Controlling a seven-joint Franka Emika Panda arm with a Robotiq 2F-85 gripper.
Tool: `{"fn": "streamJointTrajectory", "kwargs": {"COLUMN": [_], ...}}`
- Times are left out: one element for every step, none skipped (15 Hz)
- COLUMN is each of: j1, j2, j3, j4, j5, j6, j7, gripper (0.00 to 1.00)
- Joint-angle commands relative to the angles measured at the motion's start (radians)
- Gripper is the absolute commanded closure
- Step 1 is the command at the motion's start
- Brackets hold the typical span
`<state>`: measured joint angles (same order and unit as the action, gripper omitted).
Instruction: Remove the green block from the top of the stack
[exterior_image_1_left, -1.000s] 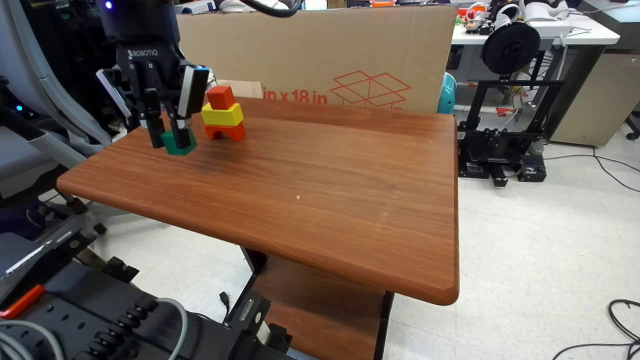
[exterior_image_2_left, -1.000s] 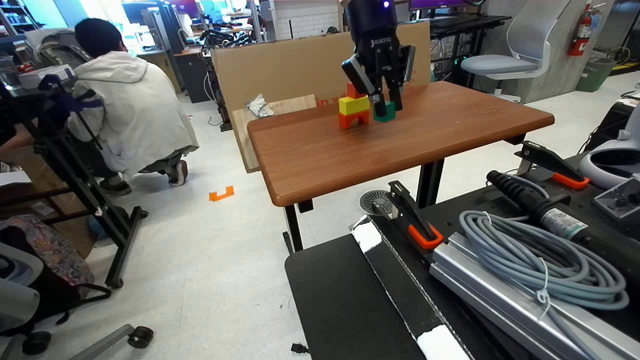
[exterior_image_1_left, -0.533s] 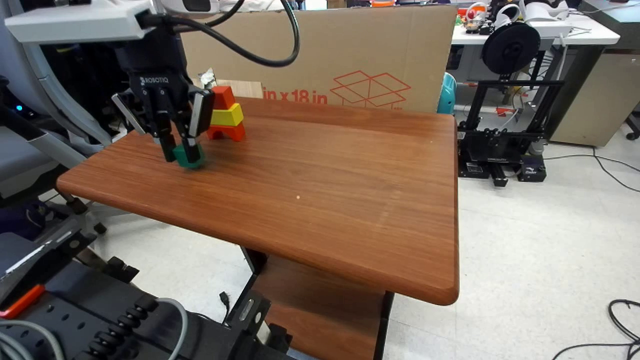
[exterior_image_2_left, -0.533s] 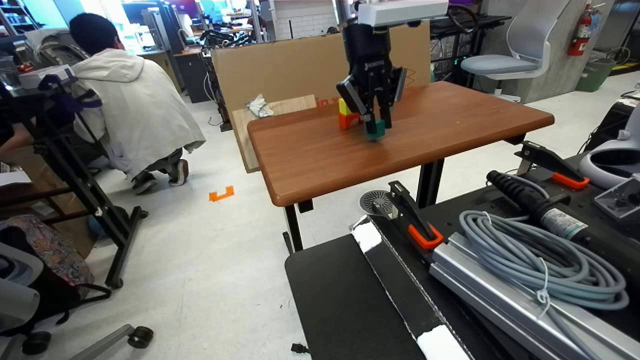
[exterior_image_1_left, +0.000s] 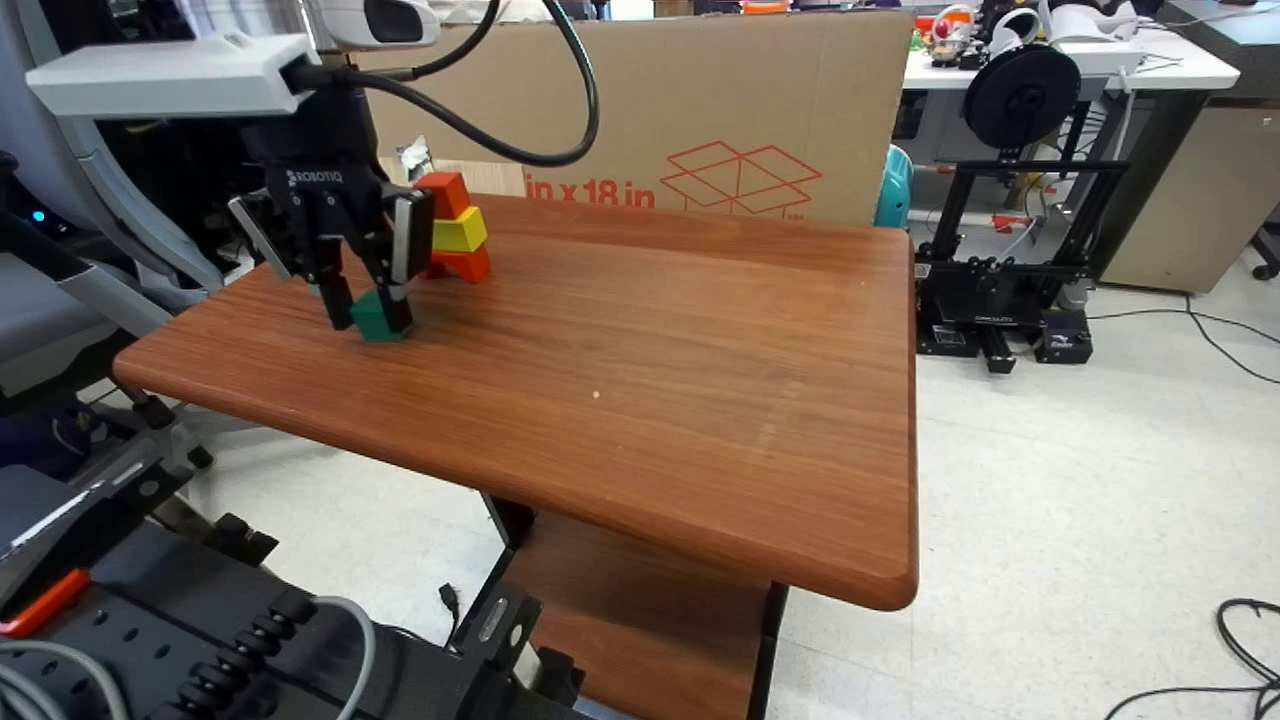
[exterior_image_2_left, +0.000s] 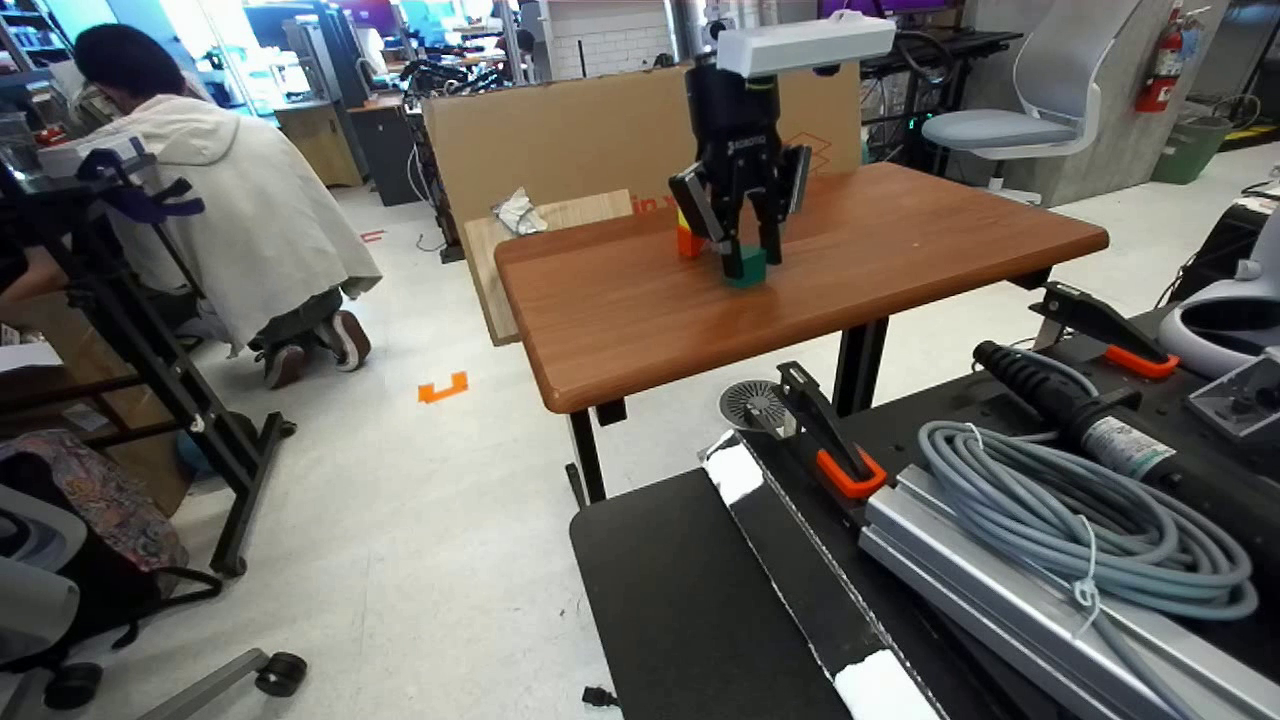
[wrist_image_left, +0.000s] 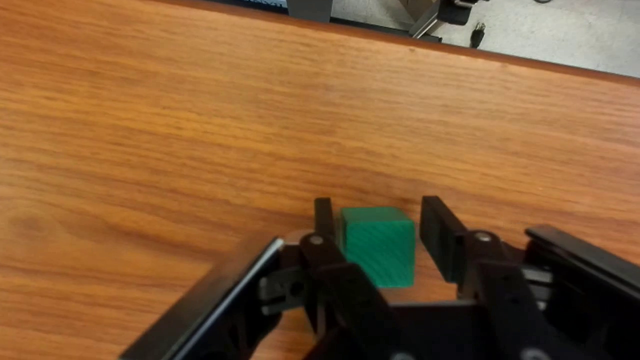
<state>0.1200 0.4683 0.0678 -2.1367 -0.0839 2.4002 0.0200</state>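
Note:
The green block (exterior_image_1_left: 373, 320) stands on the brown table (exterior_image_1_left: 640, 420), apart from the stack. It also shows in an exterior view (exterior_image_2_left: 748, 268). My gripper (exterior_image_1_left: 369, 314) points down around it, one finger on each side. In the wrist view the green block (wrist_image_left: 382, 252) sits between the open fingers (wrist_image_left: 377, 220), with gaps on both sides and the left gap narrower. The stack (exterior_image_1_left: 462, 232) is a red block over a yellow block over a red-orange arch, upright just behind the gripper. In an exterior view the gripper hides most of the stack (exterior_image_2_left: 688, 242).
A large cardboard box (exterior_image_1_left: 620, 110) stands behind the table. The near table edge shows in the wrist view (wrist_image_left: 360, 37). A grey chair (exterior_image_2_left: 1010, 130) stands beyond the table, and a person (exterior_image_2_left: 210, 190) crouches on the floor away from it.
My gripper has moved down to the table with the green block. Its fingers have since spread, leaving the block on the table.

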Motion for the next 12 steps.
{"fn": "streamJointTrajectory", "kwargs": {"j1": [-0.016,-0.016,-0.020,-0.025,-0.028,-0.034,-0.045,-0.053,-0.028,-0.032,-0.033,-0.032], "j2": [-0.048,-0.064,-0.087,-0.110,-0.144,-0.172,-0.209,-0.236,-0.146,-0.169,-0.174,-0.167], "j3": [0.014,0.013,0.012,0.012,0.010,0.009,0.011,0.011,0.001,0.000,0.000,0.000], "j4": [-0.047,-0.057,-0.065,-0.072,-0.084,-0.087,-0.089,-0.085,-0.043,-0.045,-0.045,-0.045], "j5": [0.037,0.041,0.044,0.048,0.050,0.057,0.072,0.081,0.048,0.049,0.049,0.049], "j6": [0.064,0.081,0.080,0.083,0.073,0.059,0.033,0.005,0.044,0.033,0.032,0.032], "j7": [-0.009,-0.006,-0.011,-0.016,-0.016,-0.022,-0.036,-0.048,-0.010,-0.014,-0.014,-0.013], "gripper": [0.19,0.12,0.04,0.01,0.00,0.00,0.00,0.00,0.00,0.00,0.00,0.00]}}
